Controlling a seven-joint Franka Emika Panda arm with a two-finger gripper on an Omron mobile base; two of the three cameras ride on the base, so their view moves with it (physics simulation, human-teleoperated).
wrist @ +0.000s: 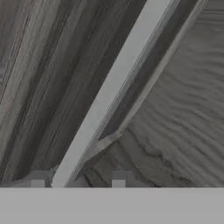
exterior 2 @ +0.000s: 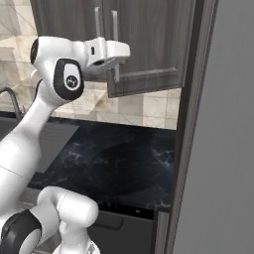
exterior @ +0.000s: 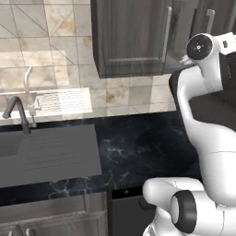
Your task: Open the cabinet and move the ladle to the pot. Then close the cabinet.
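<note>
A dark marbled surface [exterior: 138, 147] runs under a beige tiled wall, with a grey sink [exterior: 46, 154] and its tap [exterior: 16, 113] at the left. Above hangs the cabinet [exterior: 133, 37], both doors near shut. The arm is raised, and the hand [exterior 2: 115, 62] sits at the right door's silver handle [wrist: 109, 94]. Its fingertips [wrist: 119, 178] flank the bar, parted; whether they clamp it I cannot tell.

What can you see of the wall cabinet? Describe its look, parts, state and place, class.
The cabinet is dark grey-brown wood grain, hung on the tiled wall above the black marbled counter. It has two framed doors with long vertical silver bar handles. The right door looks slightly ajar. The gripper sits at its handle, which runs between the fingertips in the hand view.
</note>
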